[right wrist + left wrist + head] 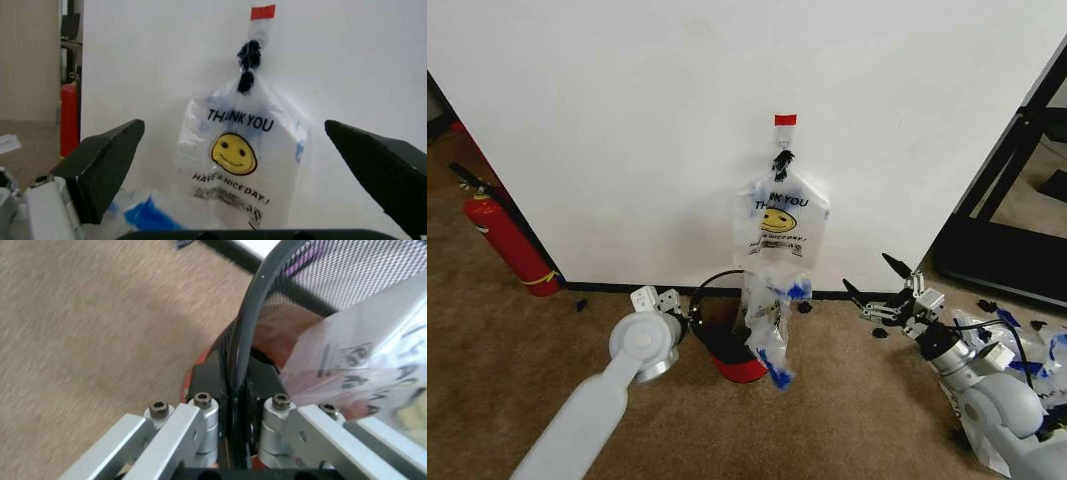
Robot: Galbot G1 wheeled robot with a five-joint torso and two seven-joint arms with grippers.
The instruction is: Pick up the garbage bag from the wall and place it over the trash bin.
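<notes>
White wall (627, 120) above brown carpet (507, 340). Garbage bag (780, 222) hangs on wall from hook under red tape (785, 120), smiley and "THANK YOU" print facing out; another bag drapes down over trash bin (727, 345). Bin sits on carpet at wall foot, tilted, red base toward robot. Left gripper (657, 300) clamped on bin's black rim. Right gripper (882, 290) near wall, right of bag, fingers spread wide, holding nothing. Fire extinguisher (512, 245) leans at wall, far left.
</notes>
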